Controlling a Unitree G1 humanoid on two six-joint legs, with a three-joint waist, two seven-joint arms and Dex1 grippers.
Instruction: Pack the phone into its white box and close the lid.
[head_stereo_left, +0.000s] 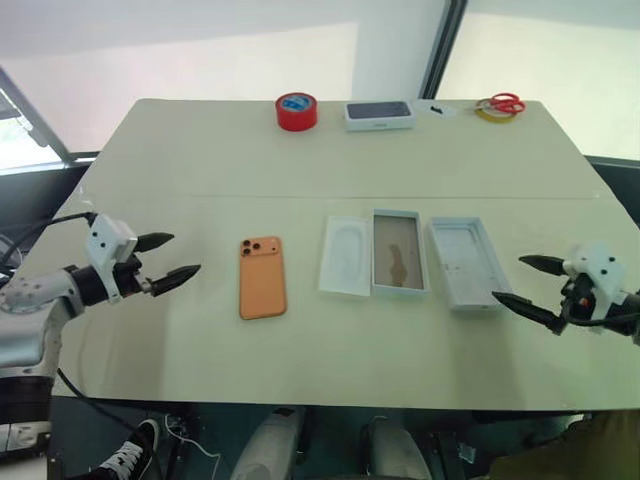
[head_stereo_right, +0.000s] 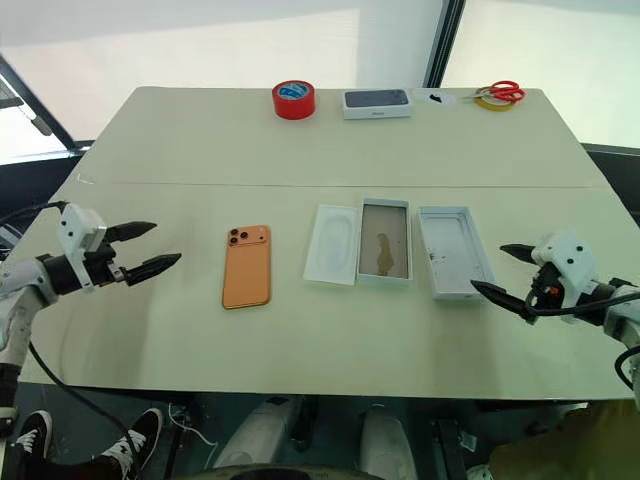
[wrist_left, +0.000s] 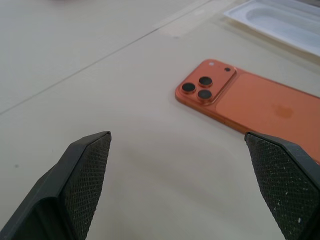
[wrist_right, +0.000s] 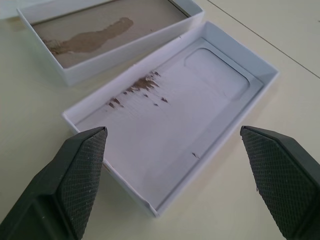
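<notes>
The phone (head_stereo_left: 262, 278) lies flat, orange back up, three dark lenses showing.

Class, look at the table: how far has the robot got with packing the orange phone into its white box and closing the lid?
Nothing is done yet. The phone lies camera-side up on the table, apart from the white box, which is empty. The lid lies hollow-side up beside it. The left gripper and right gripper are open, holding nothing. Left: pick up the phone, place it, fit the lid.
</notes>
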